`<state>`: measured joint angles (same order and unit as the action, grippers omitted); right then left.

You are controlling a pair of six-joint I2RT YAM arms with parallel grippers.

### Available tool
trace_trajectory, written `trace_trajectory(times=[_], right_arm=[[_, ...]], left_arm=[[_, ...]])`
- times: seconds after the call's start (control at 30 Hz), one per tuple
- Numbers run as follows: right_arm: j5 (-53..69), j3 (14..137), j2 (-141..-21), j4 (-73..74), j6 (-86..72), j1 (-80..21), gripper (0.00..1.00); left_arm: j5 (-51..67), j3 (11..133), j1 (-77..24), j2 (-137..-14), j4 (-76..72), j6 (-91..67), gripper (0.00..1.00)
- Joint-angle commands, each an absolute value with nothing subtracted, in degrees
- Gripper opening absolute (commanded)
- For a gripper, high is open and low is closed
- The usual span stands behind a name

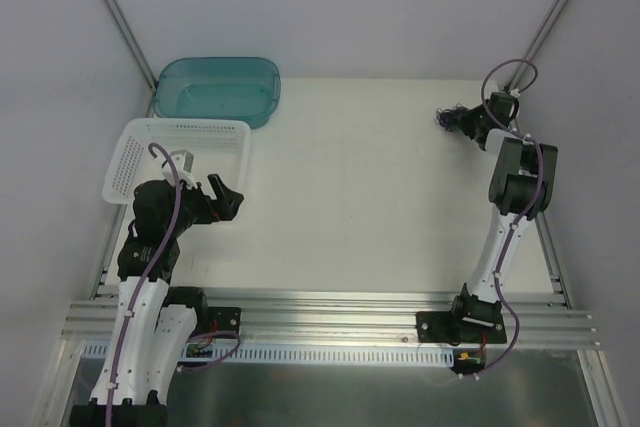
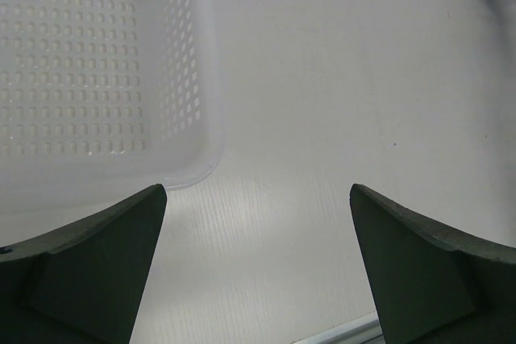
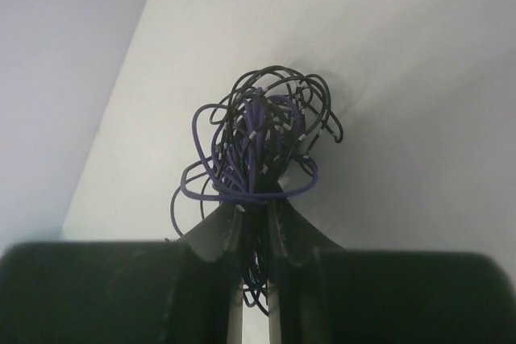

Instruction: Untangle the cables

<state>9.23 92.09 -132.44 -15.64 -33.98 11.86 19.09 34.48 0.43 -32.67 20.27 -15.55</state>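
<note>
At far right tabletop [image 1: 350,197] corner: right tool [image 3: 256,213] pinching cables [image 3: 254,130] at clump base; left tool [image 2: 258,267] open. Cables likely light, limp, snaggy; grab one outer loop.

Bench [image 1: 350,207]: flat white top, matt finish. Walls [image 1: 330,7]: plain pale grey panels on the far, left and right sides. Two metal struts [image 1: 112,9] rise diagonally at the far corners. Ribbed aluminium rails [image 1: 330,309] span the near edge, with a dull metal sheet [image 1: 330,392] nearer still. Lighting is even and shadows are soft.
</note>
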Motion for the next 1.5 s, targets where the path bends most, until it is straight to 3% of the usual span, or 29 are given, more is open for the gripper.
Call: trace_trajectory(times=[0.0,0.2,0.4,0.57,0.67,0.77,0.8,0.87,0.9,1.0,1.2,1.47], right_arm=[[16.24,83.34,-120.87,-18.10,-30.68,8.44,0.01],[23.19,65.59,-101.62,-10.29,-21.73,0.36,0.01],[26.37,52.06,-84.33,-1.51,-12.76,-14.22,0.01],[25.22,42.91,-77.44,-2.80,-12.65,-27.93,0.01],[21.82,38.24,-77.08,-7.20,-16.42,-33.38,0.08],[19.60,35.16,-78.40,-11.24,-20.98,-37.00,0.18],[18.99,34.20,-78.40,-13.08,-22.05,-37.87,0.32],[15.49,31.91,-76.74,-12.75,-23.72,-38.58,0.45],[13.82,31.56,-75.60,-11.61,-24.34,-38.58,0.60],[7.40,31.64,-69.10,-2.84,-21.55,-39.20,0.83],[-1.65,31.03,-49.88,13.26,-16.53,-39.46,0.88],[-2.91,30.76,-41.84,21.89,-11.43,-39.55,0.85]], left_arm=[[23.54,33.57,0.53,-32.52,17.67,-14.33,0.99],[29.18,33.84,0.61,-34.53,17.58,-14.76,0.99],[36.10,34.63,0.61,-38.31,17.58,-16.34,0.99],[39.20,34.80,0.26,-41.30,17.58,-18.36,0.99],[36.75,35.51,-6.22,-42.01,17.40,-20.20,0.99],[27.01,36.30,-17.20,-43.50,17.23,-23.19,0.99],[25.33,36.99,-19.66,-44.29,17.14,-24.33,0.99],[20.16,37.53,-27.11,-46.74,16.35,-28.36,0.99],[18.39,37.70,-29.68,-47.45,16.00,-29.61,0.99],[9.52,38.14,-37.86,-50.70,14.86,-34.35,0.99],[-4.10,41.03,-51.91,-61.15,10.37,-42.71,0.99],[-13.79,48.07,-59.41,-78.90,9.40,-53.34,0.91]])
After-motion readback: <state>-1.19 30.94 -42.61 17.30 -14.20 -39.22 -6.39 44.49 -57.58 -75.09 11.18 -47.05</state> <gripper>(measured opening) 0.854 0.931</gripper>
